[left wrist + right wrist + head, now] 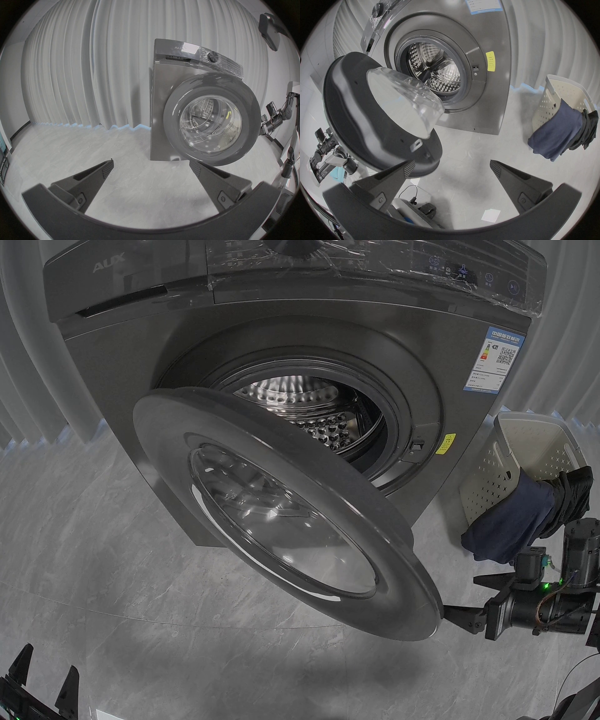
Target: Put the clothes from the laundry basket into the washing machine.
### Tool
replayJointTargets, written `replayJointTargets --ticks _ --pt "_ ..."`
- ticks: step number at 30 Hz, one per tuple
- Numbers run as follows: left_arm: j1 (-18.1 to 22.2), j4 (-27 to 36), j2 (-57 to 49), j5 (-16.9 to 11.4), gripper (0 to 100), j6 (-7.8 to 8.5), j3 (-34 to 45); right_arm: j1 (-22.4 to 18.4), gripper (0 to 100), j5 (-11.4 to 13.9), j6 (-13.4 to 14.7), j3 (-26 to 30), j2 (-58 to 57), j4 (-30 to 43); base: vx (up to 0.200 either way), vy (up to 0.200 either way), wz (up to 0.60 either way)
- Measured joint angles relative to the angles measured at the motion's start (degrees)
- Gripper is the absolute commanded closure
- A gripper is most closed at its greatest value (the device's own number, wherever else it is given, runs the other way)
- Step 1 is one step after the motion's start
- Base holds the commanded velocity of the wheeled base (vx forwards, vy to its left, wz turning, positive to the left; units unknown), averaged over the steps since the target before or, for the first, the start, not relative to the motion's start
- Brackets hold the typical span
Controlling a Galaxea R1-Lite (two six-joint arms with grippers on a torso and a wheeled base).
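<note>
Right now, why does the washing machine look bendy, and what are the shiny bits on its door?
Left wrist view: the wide lens curves the washing machine and curtains, with black corners. Head view: the shiny bits are light glaring off the door glass, and the door casts a soft shadow on the floor.

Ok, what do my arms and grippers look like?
The left gripper and right gripper both have black, wedge-shaped fingers with ribbed pads at the tips. The right wrist is dark and blocky, with a green light and thin looped cables.
</note>
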Motion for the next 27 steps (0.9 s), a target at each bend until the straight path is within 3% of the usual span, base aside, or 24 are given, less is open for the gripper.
replayJointTargets --ticks 8,12,20,27 --pt "-0.07 0.00 0.00 0.02 0 0.02 0.00 7.66 0 -0.06 0.26 1.52 2.18 0.01 0.000 0.000 0.00" --pt "-0.16 0.00 0.00 0.00 0 0.02 0.00 9.51 0 -0.06 0.24 3.74 1.13 0.06 0.000 0.000 0.00" --pt "-0.20 -0.02 0.00 0.00 0 0.09 0.00 4.49 0 -0.50 1.45 0.00 1.68 -0.66 0.000 0.000 0.00" --pt "-0.20 0.00 0.00 0.02 0 0.06 0.00 3.33 0 -4.35 4.17 -7.22 8.89 -6.05 0.000 0.000 0.00"
